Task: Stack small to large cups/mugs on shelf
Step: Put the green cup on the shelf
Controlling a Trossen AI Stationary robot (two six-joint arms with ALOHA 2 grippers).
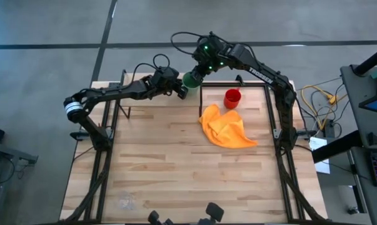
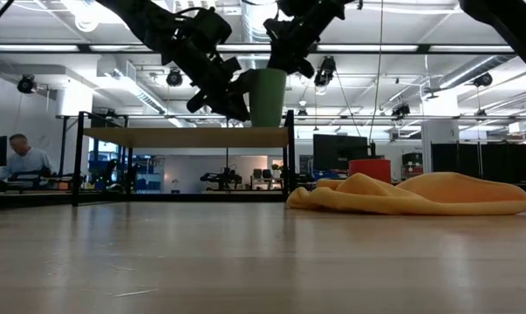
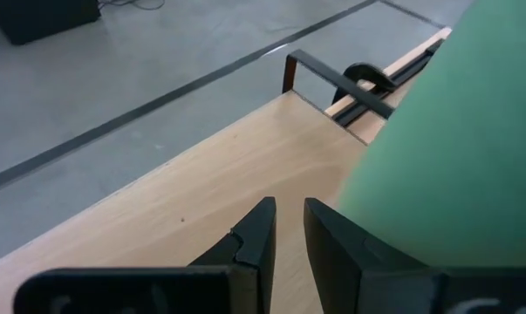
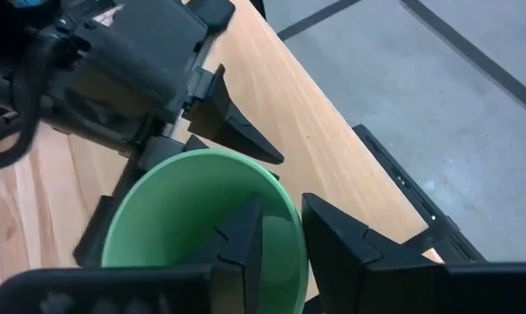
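The right gripper (image 4: 280,231) gripped the rim of the green cup (image 1: 191,79), one finger inside the wall and one outside, at the upper centre of the high view. The cup stood upright on the shelf (image 2: 184,137), near its right end in the low view. The left gripper (image 3: 289,231) sat just beside the cup on the picture's left, its fingers (image 3: 261,228) nearly together with only a narrow gap and nothing between them. The red mug (image 1: 232,98) stood on the bench (image 1: 169,169) at upper right of centre, just above the orange cloth (image 1: 227,128). The clear glass cup (image 1: 125,200) rested at the lower left of the bench.
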